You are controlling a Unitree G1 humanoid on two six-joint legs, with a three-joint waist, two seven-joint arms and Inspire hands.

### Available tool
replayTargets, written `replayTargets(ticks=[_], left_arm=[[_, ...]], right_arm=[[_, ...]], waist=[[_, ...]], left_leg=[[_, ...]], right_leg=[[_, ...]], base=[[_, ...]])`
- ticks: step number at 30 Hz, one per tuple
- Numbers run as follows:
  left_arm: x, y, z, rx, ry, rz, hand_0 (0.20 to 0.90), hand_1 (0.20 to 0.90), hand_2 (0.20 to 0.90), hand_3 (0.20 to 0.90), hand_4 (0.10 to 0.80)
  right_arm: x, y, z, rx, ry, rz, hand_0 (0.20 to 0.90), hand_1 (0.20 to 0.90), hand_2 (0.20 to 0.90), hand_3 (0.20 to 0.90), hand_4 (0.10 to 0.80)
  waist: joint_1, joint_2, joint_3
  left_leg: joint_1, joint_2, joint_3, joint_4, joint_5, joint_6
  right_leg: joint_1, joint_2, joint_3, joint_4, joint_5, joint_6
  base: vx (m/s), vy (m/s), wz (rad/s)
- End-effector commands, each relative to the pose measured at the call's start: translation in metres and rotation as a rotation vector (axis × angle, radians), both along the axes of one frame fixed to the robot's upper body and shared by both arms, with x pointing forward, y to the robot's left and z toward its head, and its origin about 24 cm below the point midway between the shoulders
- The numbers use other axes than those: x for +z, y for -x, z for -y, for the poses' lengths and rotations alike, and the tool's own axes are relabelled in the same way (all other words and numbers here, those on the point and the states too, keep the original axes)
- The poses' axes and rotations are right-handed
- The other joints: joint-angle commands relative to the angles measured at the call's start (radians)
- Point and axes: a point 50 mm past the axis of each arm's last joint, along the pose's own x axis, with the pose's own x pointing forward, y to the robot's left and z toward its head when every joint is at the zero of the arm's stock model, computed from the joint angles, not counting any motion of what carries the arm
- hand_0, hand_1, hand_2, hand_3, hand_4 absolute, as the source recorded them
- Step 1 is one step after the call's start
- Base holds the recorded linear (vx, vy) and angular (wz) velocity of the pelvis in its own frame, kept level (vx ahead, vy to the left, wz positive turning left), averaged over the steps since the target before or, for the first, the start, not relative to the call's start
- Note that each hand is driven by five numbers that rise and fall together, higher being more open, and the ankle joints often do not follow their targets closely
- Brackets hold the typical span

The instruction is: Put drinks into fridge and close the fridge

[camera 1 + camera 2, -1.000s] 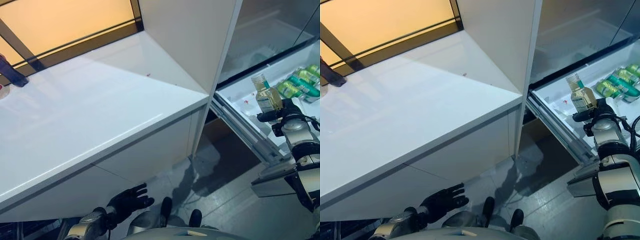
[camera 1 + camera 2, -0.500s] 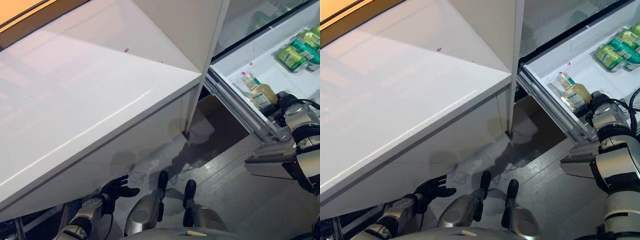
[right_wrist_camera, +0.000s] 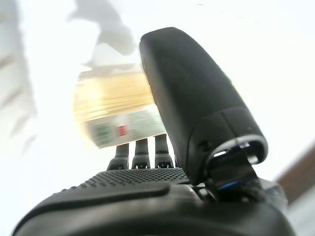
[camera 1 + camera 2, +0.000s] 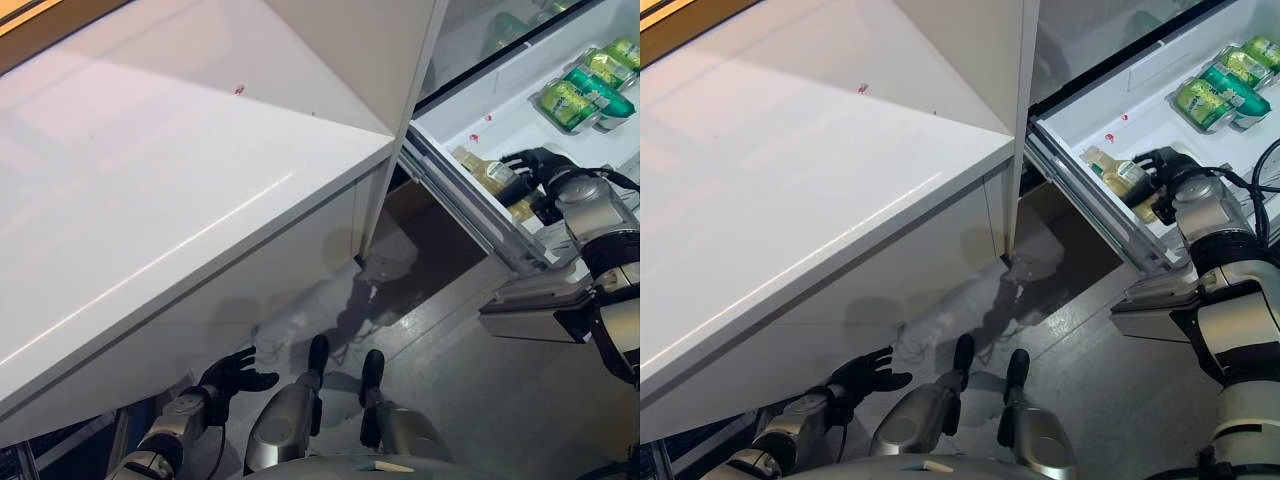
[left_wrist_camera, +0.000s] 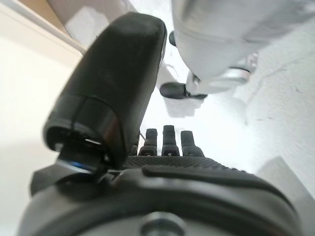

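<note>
A clear bottle (image 4: 478, 170) of yellowish drink with a pale cap lies tilted on its side in the pulled-out white fridge drawer (image 4: 470, 218). My right hand (image 4: 535, 165) is right beside it in the drawer. In the right wrist view the thumb and fingers (image 3: 192, 98) are straight, and the bottle (image 3: 113, 105) shows just past them. Green cans (image 4: 580, 90) lie further back in the same drawer. My left hand (image 4: 232, 375) hangs low under the counter edge, open, holding nothing; its thumb (image 5: 128, 98) fills the left wrist view.
A wide white counter (image 4: 180, 200) fills the left and middle. A white cabinet wall (image 4: 350, 50) rises between the counter and the fridge. The drawer's front rail (image 4: 1090, 215) juts out over grey floor (image 4: 450, 330).
The bottle went from upright in my right hand to lying in the drawer, and the hand's fingers have straightened off it. The camera has tilted down and right.
</note>
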Motion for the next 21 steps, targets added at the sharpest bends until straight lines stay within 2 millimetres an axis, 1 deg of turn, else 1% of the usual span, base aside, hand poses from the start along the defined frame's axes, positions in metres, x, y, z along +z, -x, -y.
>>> replayTargets(ticks=[1,3,5,7,9,10,11,14,16,19,20,21], left_arm=[[-0.008,0.026,-0.012,-0.041,-0.063,-0.073,0.9,0.9,0.9,0.9,0.8],[-0.011,0.03,-0.011,-0.042,-0.062,-0.085,0.9,0.9,0.9,0.9,0.8],[-0.013,0.034,-0.009,-0.043,-0.062,-0.098,0.9,0.9,0.9,0.9,0.8],[-0.018,0.042,-0.008,-0.037,-0.061,-0.122,0.9,0.9,0.9,0.9,0.8],[-0.022,0.049,-0.006,-0.038,-0.06,-0.152,0.9,0.9,0.9,0.9,0.8],[-0.025,0.052,-0.003,-0.04,-0.059,-0.168,0.9,0.9,0.9,0.9,0.8],[-0.026,0.054,-0.002,-0.044,-0.06,-0.182,0.9,0.9,0.9,0.9,0.8],[-0.033,0.066,0.005,-0.045,-0.052,-0.234,0.9,0.9,0.9,0.9,0.8],[-0.036,0.069,0.009,-0.051,-0.049,-0.257,0.9,0.9,0.9,0.9,0.8],[-0.038,0.073,0.015,-0.084,-0.045,-0.277,0.9,0.9,0.9,0.9,0.8],[-0.039,0.075,0.016,-0.088,-0.039,-0.281,0.9,0.9,0.9,0.9,0.8],[-0.039,0.076,0.016,-0.09,-0.038,-0.282,0.9,0.9,0.9,0.9,0.8]], right_arm=[[0.056,0.005,-0.005,0.086,-0.115,0.253,0.9,0.9,0.9,0.9,0.8],[0.062,0.007,-0.007,0.114,-0.22,0.35,0.9,0.9,0.9,0.9,0.8],[0.074,0.011,-0.009,0.135,-0.259,0.489,0.9,0.9,0.9,0.9,0.8],[0.096,0.022,-0.018,0.161,-0.327,0.711,0.9,0.9,0.9,0.9,0.8],[0.114,0.038,-0.026,0.167,-0.313,0.955,0.9,0.9,0.9,0.9,0.8],[0.118,0.048,-0.029,0.155,-0.295,1.058,0.9,0.9,0.9,0.9,0.8],[0.117,0.054,-0.03,0.14,-0.287,1.113,0.9,0.9,0.9,0.9,0.8],[0.113,0.081,-0.027,0.02,-0.173,1.376,0.9,0.9,0.9,0.9,0.8],[0.103,0.089,-0.021,-0.072,-0.103,1.452,0.9,0.9,0.9,0.9,0.8],[0.087,0.091,-0.011,-0.167,-0.066,1.453,0.9,0.9,0.9,0.9,0.8],[0.074,0.093,-0.003,-0.21,-0.113,1.435,0.9,0.9,0.9,0.9,0.8],[0.071,0.094,0.0,-0.221,-0.133,1.429,0.9,0.9,0.9,0.9,0.8]], waist=[[0.0,-0.062,-0.092],[-0.009,-0.067,-0.107],[-0.016,-0.071,-0.121],[-0.031,-0.074,-0.141],[-0.044,-0.072,-0.159],[-0.051,-0.07,-0.17],[-0.053,-0.07,-0.177],[-0.072,-0.062,-0.207],[-0.077,-0.061,-0.224],[-0.08,-0.059,-0.242],[-0.084,-0.058,-0.249],[-0.084,-0.058,-0.25]], left_leg=[[-0.009,0.009,0.042,0.14,-0.143,-0.012],[0.007,0.01,0.052,0.132,-0.146,-0.011],[0.02,0.01,0.059,0.123,-0.148,-0.011],[0.037,0.01,0.071,0.112,-0.151,-0.009],[0.053,0.008,0.081,0.101,-0.155,-0.006],[0.06,0.006,0.085,0.096,-0.158,-0.003],[0.066,0.004,0.088,0.092,-0.16,-0.001],[0.092,-0.005,0.097,0.081,-0.171,0.011],[0.103,-0.01,0.103,0.08,-0.18,0.016],[0.114,-0.019,0.108,0.084,-0.191,0.025],[0.123,-0.025,0.112,0.088,-0.2,0.032],[0.124,-0.027,0.113,0.09,-0.202,0.033]], right_leg=[[-0.015,-0.033,0.045,0.145,-0.077,0.03],[-0.003,-0.033,0.05,0.141,-0.078,0.031],[0.006,-0.033,0.054,0.136,-0.078,0.034],[0.017,-0.033,0.061,0.133,-0.078,0.038],[0.024,-0.034,0.067,0.13,-0.079,0.044],[0.027,-0.035,0.072,0.128,-0.079,0.048],[0.031,-0.036,0.075,0.126,-0.079,0.051],[0.047,-0.04,0.094,0.114,-0.075,0.062],[0.056,-0.044,0.103,0.107,-0.072,0.069],[0.065,-0.05,0.117,0.1,-0.066,0.077],[0.071,-0.053,0.128,0.097,-0.062,0.082],[0.073,-0.053,0.131,0.096,-0.061,0.083]], base=[[0.017,0.062,-0.02],[0.023,0.067,-0.05],[0.023,0.073,-0.07],[0.028,0.094,-0.03],[0.019,0.114,-0.07],[0.02,0.121,-0.12],[0.019,0.135,-0.14],[0.024,0.146,-0.16],[0.019,0.12,-0.16],[0.007,0.117,-0.17],[0.0,0.098,-0.17],[-0.003,0.11,-0.27]])
